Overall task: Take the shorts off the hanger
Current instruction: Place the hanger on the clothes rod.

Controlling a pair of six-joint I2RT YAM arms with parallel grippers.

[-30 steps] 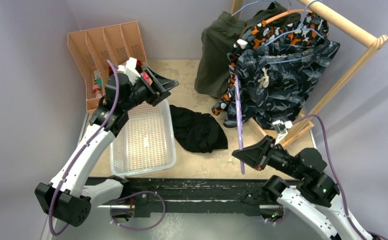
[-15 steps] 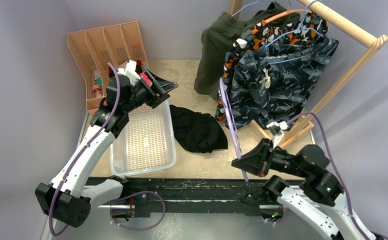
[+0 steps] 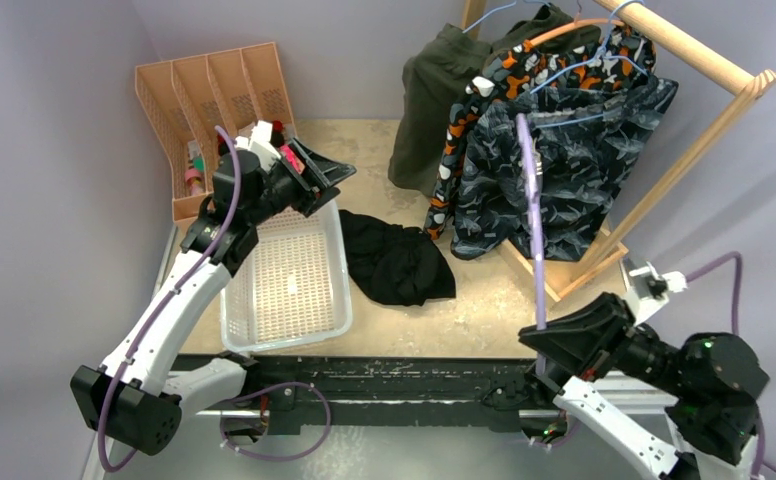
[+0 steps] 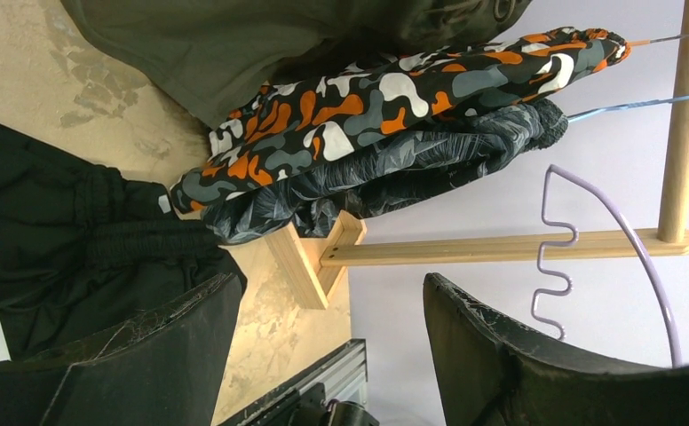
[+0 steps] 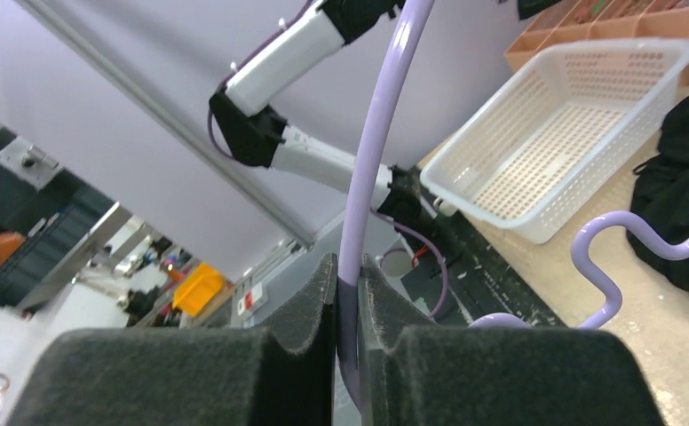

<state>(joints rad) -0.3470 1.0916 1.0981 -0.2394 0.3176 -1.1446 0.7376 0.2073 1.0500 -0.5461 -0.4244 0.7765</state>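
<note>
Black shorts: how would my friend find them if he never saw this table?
Look at the table, between the white basket and the wooden rack. The black shorts lie crumpled there. They are plain black and lying down, while the other shorts hang on the rack.

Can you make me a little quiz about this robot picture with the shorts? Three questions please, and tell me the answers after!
1. True or false: the right tool is shut on the lilac hanger.
2. Where do the black shorts lie? A on the table beside the white basket; B inside it; C hanging up.
3. How many pairs of shorts hang on the wooden rack?
Key: 1 true; 2 A; 3 three: olive shorts, orange camouflage shorts, blue-grey camouflage shorts.
</note>
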